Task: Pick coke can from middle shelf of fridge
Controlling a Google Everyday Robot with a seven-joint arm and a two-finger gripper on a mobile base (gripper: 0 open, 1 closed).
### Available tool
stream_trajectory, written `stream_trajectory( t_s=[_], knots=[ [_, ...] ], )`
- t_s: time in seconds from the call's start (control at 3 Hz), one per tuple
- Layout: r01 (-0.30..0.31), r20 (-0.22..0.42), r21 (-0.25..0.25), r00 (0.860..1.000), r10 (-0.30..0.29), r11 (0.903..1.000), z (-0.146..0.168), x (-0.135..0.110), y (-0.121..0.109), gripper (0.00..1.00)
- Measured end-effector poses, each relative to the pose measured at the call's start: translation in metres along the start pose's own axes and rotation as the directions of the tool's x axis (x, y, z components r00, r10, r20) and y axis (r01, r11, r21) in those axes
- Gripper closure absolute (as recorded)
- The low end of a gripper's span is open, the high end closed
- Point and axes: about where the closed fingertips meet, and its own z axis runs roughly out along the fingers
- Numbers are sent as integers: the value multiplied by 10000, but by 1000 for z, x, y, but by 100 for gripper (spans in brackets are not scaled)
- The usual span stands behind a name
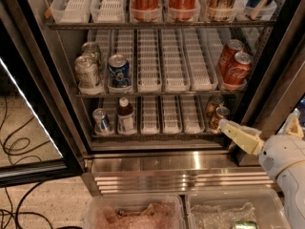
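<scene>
Two red coke cans point(237, 70) stand one behind the other at the right end of the middle shelf point(162, 94) of the fridge point(162, 163), whose door is open. On the same shelf, at the left, are two silver cans point(87, 73) and a blue can point(118, 71). My gripper point(259, 120) is at the lower right, outside the cabinet and below the coke cans, level with the bottom shelf. It is open and holds nothing; one cream finger point(240, 136) points left at the fridge.
The top shelf carries tall red Coca-Cola containers point(182, 1). The bottom shelf has a small can point(101, 120), a brown bottle point(125, 116) and two dark cans point(217, 114). The black door frame point(276, 66) stands just right of the coke cans. Two plastic bins point(136, 216) sit on the floor in front.
</scene>
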Motion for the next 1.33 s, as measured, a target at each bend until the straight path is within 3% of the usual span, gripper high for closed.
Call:
stream_trajectory(
  t_s=[0.67,1.0,1.33],
  knots=[
    [314,805,416,9962,-347,9986,22,30,23,0],
    [594,1051,764,9922,-673,9953,22,33,11,0],
    [615,1053,761,9920,-693,9952,22,32,12,0]
  ],
)
